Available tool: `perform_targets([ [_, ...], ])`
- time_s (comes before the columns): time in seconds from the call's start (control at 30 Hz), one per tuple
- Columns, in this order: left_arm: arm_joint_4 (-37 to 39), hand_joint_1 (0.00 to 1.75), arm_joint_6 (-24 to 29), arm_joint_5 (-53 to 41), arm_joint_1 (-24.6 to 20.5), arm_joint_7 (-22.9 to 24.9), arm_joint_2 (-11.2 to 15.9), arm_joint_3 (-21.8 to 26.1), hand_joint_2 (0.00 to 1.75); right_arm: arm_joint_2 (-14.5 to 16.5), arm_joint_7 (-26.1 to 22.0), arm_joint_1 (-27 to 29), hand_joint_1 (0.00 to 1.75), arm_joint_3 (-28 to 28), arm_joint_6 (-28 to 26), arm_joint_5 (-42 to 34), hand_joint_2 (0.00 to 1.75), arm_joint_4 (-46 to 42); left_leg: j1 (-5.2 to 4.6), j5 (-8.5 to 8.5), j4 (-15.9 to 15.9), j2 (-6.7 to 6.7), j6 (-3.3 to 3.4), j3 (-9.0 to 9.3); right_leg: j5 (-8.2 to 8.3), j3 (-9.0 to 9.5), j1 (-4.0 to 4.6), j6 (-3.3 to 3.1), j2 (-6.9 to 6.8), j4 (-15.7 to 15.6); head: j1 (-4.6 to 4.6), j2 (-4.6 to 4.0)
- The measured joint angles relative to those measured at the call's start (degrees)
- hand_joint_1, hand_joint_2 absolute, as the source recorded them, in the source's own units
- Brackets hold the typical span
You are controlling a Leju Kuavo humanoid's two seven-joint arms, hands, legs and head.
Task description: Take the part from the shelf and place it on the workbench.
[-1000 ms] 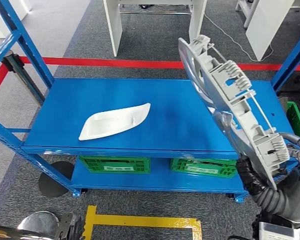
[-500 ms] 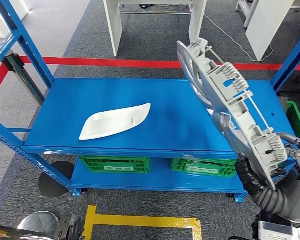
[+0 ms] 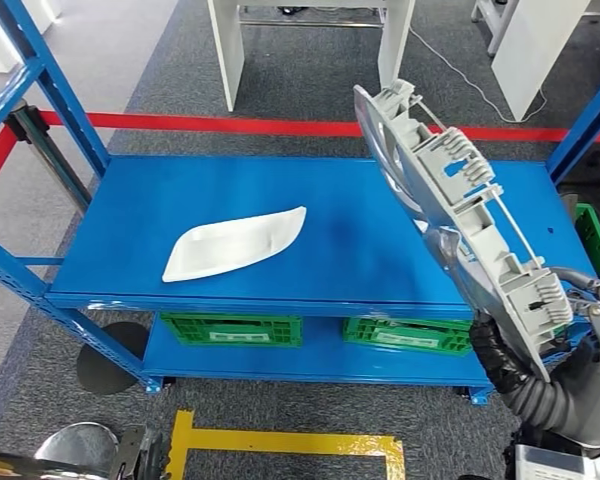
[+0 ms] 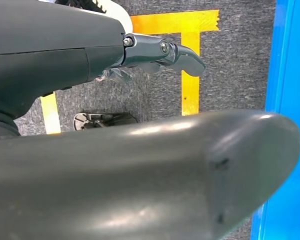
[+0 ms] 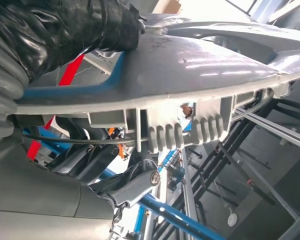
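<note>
Right hand (image 3: 508, 365) grips long grey ribbed plastic part (image 3: 455, 205), tilted above blue metal shelf (image 3: 357, 250); white curved plastic shell (image 3: 233, 243) lies there. Left hand (image 4: 163, 50): grip unclear.

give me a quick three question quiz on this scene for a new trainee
1. True or false: the grey part lies flat on the blue shelf.
2. Which robot hand holds the grey part?
A. the left robot hand
B. the right robot hand
C. both
3. Fill in the blank: the white part rests on the ____ level of the shelf, above the green crates.

Key:
1. False. It is held up, tilted, above the shelf's right end.
2. B. The right robot hand grips it at its near, lower end; the left robot hand hangs over the floor by the yellow tape.
3. Top.
</note>
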Motion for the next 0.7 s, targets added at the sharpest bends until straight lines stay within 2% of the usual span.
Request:
perform_targets([
  [0.03,0.0,0.0,0.0,0.0,0.0,0.01,0.0,0.0,0.0,-0.01,0.0,0.02,1.75,0.02,0.0,0.03,1.75,-0.03,-0.01,0.07,-0.04,0.0,0.09,0.0,0.08,0.05,-0.01,0.11,0.0,-0.06,-0.01,0.0],
  [0.07,0.0,0.0,0.01,-0.01,-0.03,0.06,-0.04,0.01,0.0,-0.12,-0.02,0.1,1.75,0.08,-0.01,0.13,1.75,-0.16,0.22,0.35,-0.5,0.11,0.36,0.15,-1.1,-0.73,0.0,0.38,0.02,1.68,0.13,0.0],
  [0.1,0.0,0.0,0.02,-0.05,-0.04,0.15,-0.1,0.01,0.0,-0.29,-0.03,0.35,1.75,0.2,-0.01,0.33,1.75,-0.28,0.53,0.61,-0.93,0.24,0.58,0.31,-2.28,-3.23,-0.23,0.9,0.04,5.99,0.25,0.0],
  [0.13,0.0,0.0,0.02,-0.1,-0.06,0.23,-0.16,0.02,0.0,-0.48,-0.04,0.6,1.75,0.32,-0.02,0.54,1.75,-0.39,0.93,0.75,-1.25,0.36,0.67,0.46,-2.43,-5.35,-0.54,1.47,0.05,9.04,0.38,0.0],
  [0.17,0.0,0.0,0.03,-0.15,-0.08,0.32,-0.22,0.02,0.0,-0.67,-0.05,0.82,1.75,0.46,-0.02,0.79,1.75,-0.48,1.38,0.8,-1.42,0.46,0.6,0.61,-1.84,-7.01,-0.93,2.1,0.06,10.86,0.52,0.0],
  [0.2,0.0,0.0,0.03,-0.2,-0.06,0.36,-0.22,0.02,0.0,-0.75,-0.03,0.99,1.75,0.59,-0.02,1.0,1.75,-0.46,1.59,0.53,-1.03,0.44,0.2,0.54,0.06,-7.5,-1.39,2.7,0.08,10.11,0.52,0.0],
  [0.23,0.01,0.0,0.03,-0.22,-0.09,0.36,-0.16,0.02,0.0,-0.78,0.01,0.99,1.75,0.69,-0.02,1.15,1.75,-0.46,1.68,0.27,-0.53,0.36,-0.28,0.3,2.04,-6.11,-1.5,2.95,0.21,6.74,0.66,0.0],
  [0.27,0.02,0.0,0.04,-0.25,-0.1,0.38,-0.1,0.02,0.0,-0.78,0.08,1.02,1.75,0.79,-0.02,1.29,1.75,-0.46,1.63,0.14,-0.06,0.28,-0.77,0.03,2.87,-5.24,-1.57,2.99,0.37,4.67,0.75,0.0],
  [0.3,0.04,0.0,0.04,-0.28,-0.09,0.4,-0.03,0.01,0.0,-0.78,0.2,1.07,1.75,0.89,-0.01,1.38,1.75,-0.46,1.52,0.12,0.32,0.2,-1.19,-0.29,2.9,-4.91,-1.56,2.85,0.55,3.84,0.77,0.0],
  [0.4,0.1,0.0,0.04,-0.34,-0.01,0.45,0.08,0.01,0.0,-0.82,0.54,1.33,1.75,1.07,0.0,1.48,1.75,-0.46,1.49,0.07,0.97,0.17,-2.1,-1.06,2.98,-5.54,-1.58,1.59,0.62,3.91,0.56,0.0],
  [0.43,0.13,0.0,0.04,-0.36,0.0,0.45,0.09,0.0,0.0,-0.84,0.58,1.38,1.75,1.1,0.0,1.5,1.75,-0.47,1.56,-0.88,1.88,0.36,-2.4,-1.51,3.22,-5.83,-1.61,1.01,0.5,3.92,0.44,0.0],
  [0.5,0.15,0.0,0.04,-0.42,-0.05,0.45,0.08,-0.02,0.0,-0.85,0.59,1.39,1.75,1.14,0.0,1.54,1.75,-0.51,1.7,-4.73,6.93,0.84,-2.92,-3.4,3.76,-6.52,-1.55,-0.1,0.16,3.85,0.1,0.0],
  [0.57,0.15,0.0,0.04,-0.47,-0.1,0.45,0.04,-0.04,0.0,-0.85,0.61,1.48,1.75,1.15,0.0,1.55,1.75,-0.53,1.77,-8.59,14.12,1.02,-3.13,-5.64,4.25,-7.27,-1.25,-0.67,-0.15,3.88,-0.05,0.0],
  [0.6,0.15,0.0,0.04,-0.48,-0.1,0.46,0.02,-0.04,0.0,-0.85,0.62,1.51,1.75,1.15,0.0,1.55,1.75,-0.53,1.76,-9.23,16.14,1.02,-3.04,-5.93,4.52,-7.62,-1.06,-0.83,-0.24,3.9,-0.05,0.0],
  [0.63,0.15,0.0,0.04,-0.48,-0.09,0.46,0.01,-0.04,0.0,-0.85,0.62,1.52,1.75,1.15,0.0,1.54,1.75,-0.53,1.71,-8.7,15.98,1.02,-2.82,-5.22,4.79,-7.92,-0.86,-0.9,-0.3,3.91,-0.05,0.0],
  [0.67,0.15,0.0,0.04,-0.48,-0.1,0.47,0.0,-0.04,0.0,-0.85,0.62,1.51,1.75,1.17,0.0,1.54,1.75,-0.53,1.62,-7.24,13.58,1.02,-2.44,-3.49,5.05,-8.17,-0.67,-0.94,-0.31,3.92,-0.05,0.0],
  [0.7,0.15,0.0,0.04,-0.48,-0.13,0.48,0.02,-0.04,0.0,-0.85,0.62,1.51,1.75,1.18,0.0,1.54,1.75,-0.54,1.45,-5.43,9.53,1.02,-1.88,-1.01,5.3,-8.35,-0.51,-0.94,-0.31,3.92,-0.05,0.0],
])
